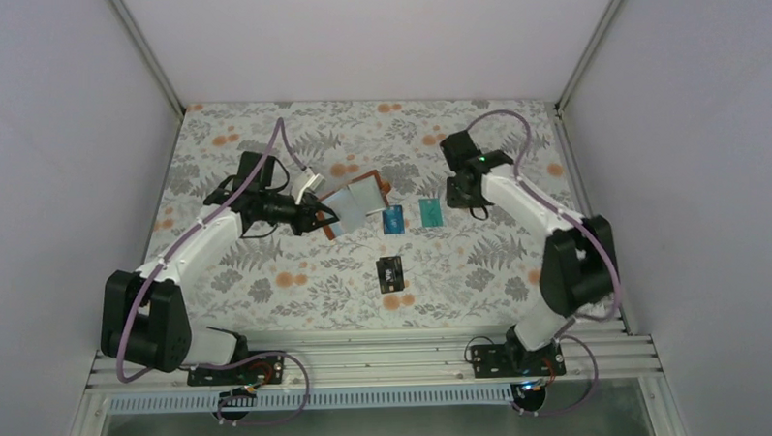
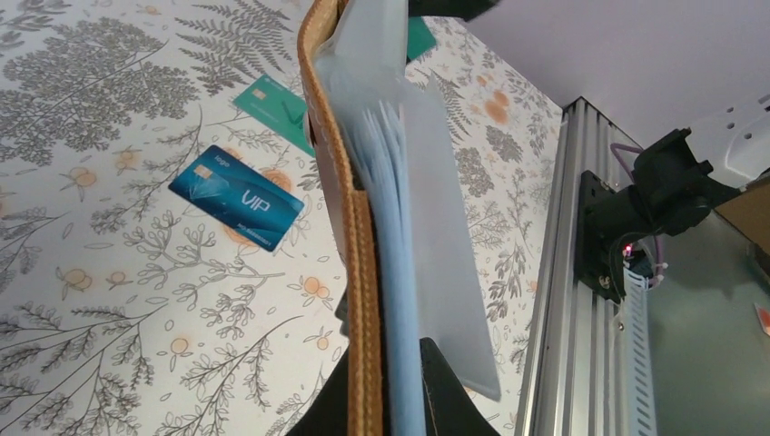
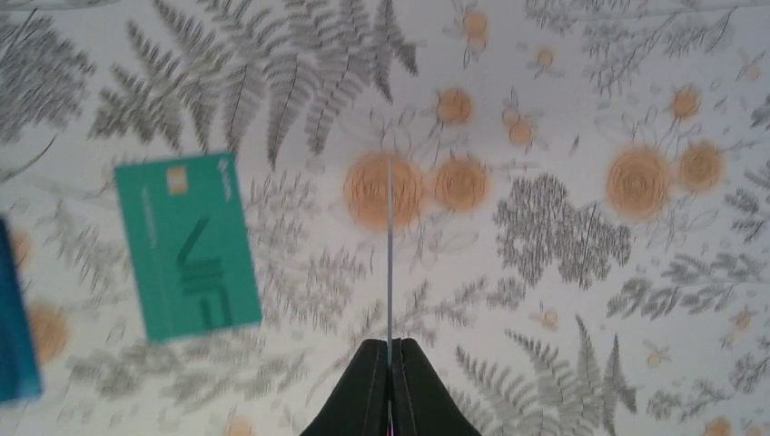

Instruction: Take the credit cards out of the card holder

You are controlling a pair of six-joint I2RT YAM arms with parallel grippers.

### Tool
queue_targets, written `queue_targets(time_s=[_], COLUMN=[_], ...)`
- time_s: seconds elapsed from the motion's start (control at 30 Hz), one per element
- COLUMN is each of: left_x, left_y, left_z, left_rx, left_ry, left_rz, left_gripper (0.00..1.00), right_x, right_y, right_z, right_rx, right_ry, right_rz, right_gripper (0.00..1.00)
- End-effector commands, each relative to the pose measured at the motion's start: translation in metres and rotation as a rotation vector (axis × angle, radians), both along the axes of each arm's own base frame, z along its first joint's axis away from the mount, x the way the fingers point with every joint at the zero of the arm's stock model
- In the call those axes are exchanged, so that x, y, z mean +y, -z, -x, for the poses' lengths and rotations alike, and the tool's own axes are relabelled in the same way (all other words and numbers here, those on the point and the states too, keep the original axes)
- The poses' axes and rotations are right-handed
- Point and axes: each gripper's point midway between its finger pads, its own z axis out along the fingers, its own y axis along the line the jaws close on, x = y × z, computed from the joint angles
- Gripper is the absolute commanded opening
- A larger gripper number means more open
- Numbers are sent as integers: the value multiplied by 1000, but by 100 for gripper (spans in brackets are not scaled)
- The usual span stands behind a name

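Brown leather card holder (image 2: 356,218) is held aloft, pinched by the left gripper (image 2: 386,404) so its pockets open toward the right gripper (image 3: 389,363), which is clamped on a thin card (image 3: 389,254) seen edge-on, probably to lay it beside the teal card (image 3: 186,245), blue card (image 2: 236,209) and black cards (image 1: 391,273).

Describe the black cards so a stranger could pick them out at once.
Start at the floral table; four cards lie flat near its middle. The black cards lie overlapping, nearest the metal rail, apart from the blue card and teal card side by side. Only they are dark, with white marks.
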Motion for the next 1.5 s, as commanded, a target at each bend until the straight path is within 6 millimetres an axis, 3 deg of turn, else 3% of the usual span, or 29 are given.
queue_targets(time_s=[0.0, 0.1, 0.33, 0.57, 0.93, 1.33, 1.4, 1.47], left_x=[4, 5, 4, 5, 5, 5, 5, 5], left_y=[-10, -9, -7, -8, -7, -7, -7, -7], left_z=[-3, -3, -3, -2, -1, -1, -1, -1], left_rx=[-44, -36, -24, -29, -25, -24, -23, -20], left_ry=[-25, -27, -22, -19, -16, -14, -14, -12], left_rz=[7, 10, 17, 20, 23, 26, 27, 28], left_gripper=[2, 2, 2, 2, 2, 2, 2, 2], right_x=[-10, -1, 34, 51, 88, 98, 99, 103], right_y=[21, 41, 62, 97, 97, 101, 101, 100], right_z=[-22, -24, -38, -38, -45, -41, -39, -38], right_rx=[41, 97, 105, 172, 136, 151, 155, 154], right_ry=[58, 42, -30, -72, -101, -122, -126, -137], right_rz=[207, 271, 322, 401, 272, 207, 199, 174], right_gripper=[4, 4, 4, 4, 4, 4, 13, 30])
